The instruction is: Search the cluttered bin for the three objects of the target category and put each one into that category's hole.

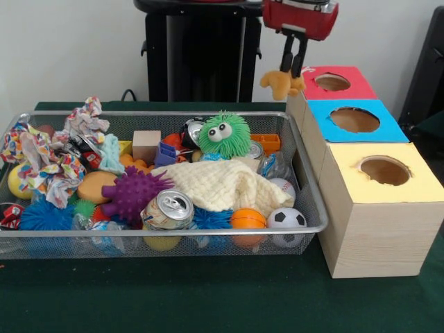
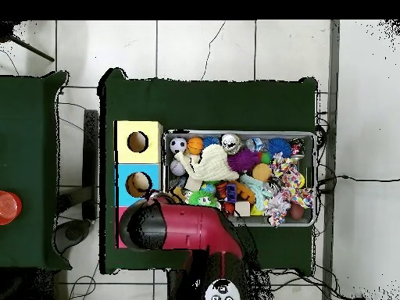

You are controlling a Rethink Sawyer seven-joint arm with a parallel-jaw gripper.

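Just left of the far red box (image 1: pixel 333 83) we see our gripper (image 1: pixel 294 73) pinching a tan plush toy (image 1: pixel 281 84). Toy hangs just left of the box's hole, w/ the mesh bin (image 1: pixel 305 191) nearer, left.

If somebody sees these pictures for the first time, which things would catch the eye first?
Probably the gripper, hanging just left of the red box at the far end of the row, shut on a yellow-brown plush toy. Next, the green fuzzy toy with big eyes sitting high at the back of the wire bin. Then the cream knitted cloth spread over the clutter in the middle.
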